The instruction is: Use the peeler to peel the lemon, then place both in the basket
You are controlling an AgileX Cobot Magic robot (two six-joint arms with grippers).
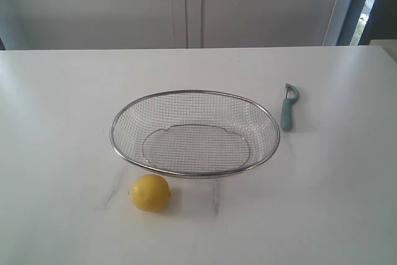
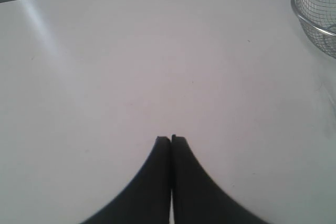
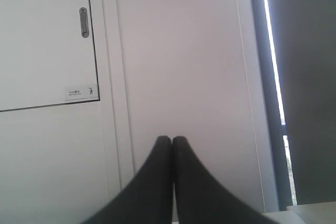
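Nearest in the exterior view, the lemon [image 1: 150, 192] is found on the white table [image 1: 56, 122], just in front of the basket [image 1: 113, 134] and towards its left end, close to the rim but apart from it. The basket is set upright at the middle of the table; inside it only bare wire mesh and the oval base ring are seen (the table shows through the weave). The peeler [image 1: 288, 108] is laid flat beyond the basket's right end, near the rim but not touching it, with its handle towards the viewer and its curved head pointing away. Both task items are thus placed outside the basket. Behind the far table edge, pale wall panels are seen.

In the left wrist view, the left gripper [image 2: 171, 139] is held over bare tabletop with its fingers pressed together and nothing gripped between them; a part of the basket's rim is caught at the picture's edge. In the right wrist view, the right gripper [image 3: 172, 139] is likewise clenched on nothing and is pointed at a pale cabinet door with a small handle [image 3: 84, 22].
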